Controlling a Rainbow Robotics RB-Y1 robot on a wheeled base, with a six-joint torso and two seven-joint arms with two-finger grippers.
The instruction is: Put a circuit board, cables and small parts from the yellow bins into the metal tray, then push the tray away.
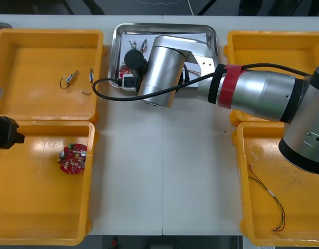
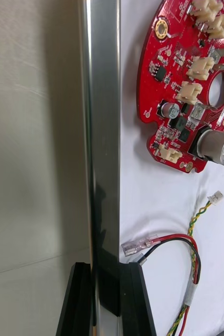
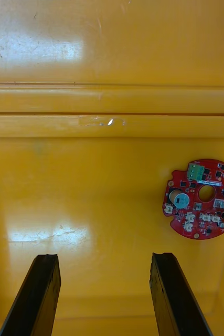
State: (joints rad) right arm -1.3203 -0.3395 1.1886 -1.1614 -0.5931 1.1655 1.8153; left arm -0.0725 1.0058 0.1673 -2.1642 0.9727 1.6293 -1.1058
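The right gripper [image 2: 106, 269] is at the near rim of the shiny rectangular metal tray [image 1: 168, 27], which sits at the far middle of the light table [image 1: 164, 171] between the bins. Its black fingers [image 2: 135, 296] straddle the tray's upright rim, one outside and one inside, pinching the rim between them. Inside the metal tray, on its white lining, a round red circuit board [image 2: 188, 89] lies flat close to the rim. A red and yellow twisted cable [image 2: 191, 247] with a black strand curls beside the inner finger. A few small metal parts [image 1: 143, 45] rest toward the tray's far side. The left gripper [image 3: 104, 261] hangs at the table's left edge over the near left yellow plastic bin [image 1: 42, 207], fingers spread wide and holding nothing. A second round red circuit board [image 1: 72, 158] lies on that bin's floor, off to one side of the fingers. The far left yellow bin [image 1: 24, 67] holds two small metal parts [image 1: 70, 79], one close to its right wall. The near right yellow bin [image 1: 263, 228] holds a thin cable [image 1: 268, 199] stretched along its floor. The far right yellow bin [image 1: 274, 46] is largely covered by the right arm.
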